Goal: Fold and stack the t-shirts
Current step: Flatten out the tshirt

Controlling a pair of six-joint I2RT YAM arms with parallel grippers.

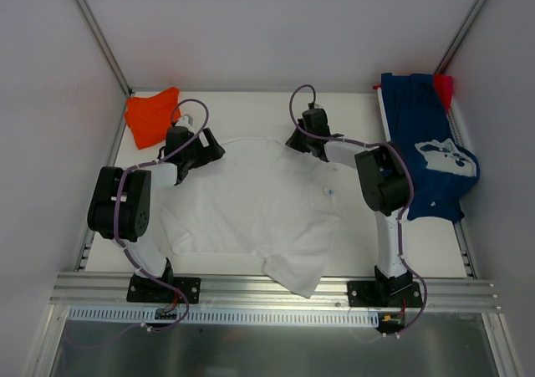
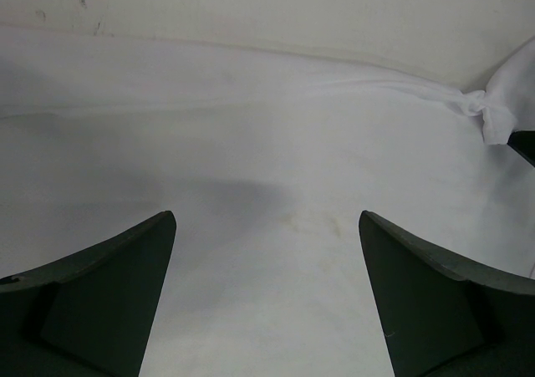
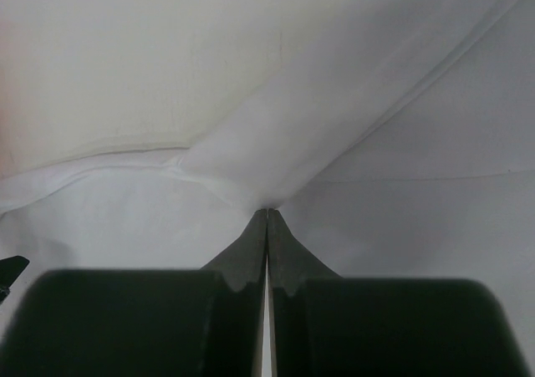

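Note:
The white t-shirt (image 1: pixel 251 201) lies spread across the middle of the table, one sleeve hanging over the near edge. My left gripper (image 1: pixel 209 150) is open at the shirt's far left corner, and in the left wrist view it (image 2: pixel 267 218) hovers over flat white cloth (image 2: pixel 251 143). My right gripper (image 1: pixel 297 140) is at the far right corner, and in the right wrist view it (image 3: pixel 267 212) is shut on a pinched ridge of the white t-shirt (image 3: pixel 334 126). The orange shirt (image 1: pixel 152 116) lies bunched at far left. The navy shirt (image 1: pixel 426 151) lies at the right, with the red one (image 1: pixel 444 84) behind it.
White walls with metal posts enclose the table on three sides. The navy shirt drapes over a white rack (image 1: pixel 458 130) at the right edge. A metal rail (image 1: pixel 267 287) runs along the near edge by the arm bases.

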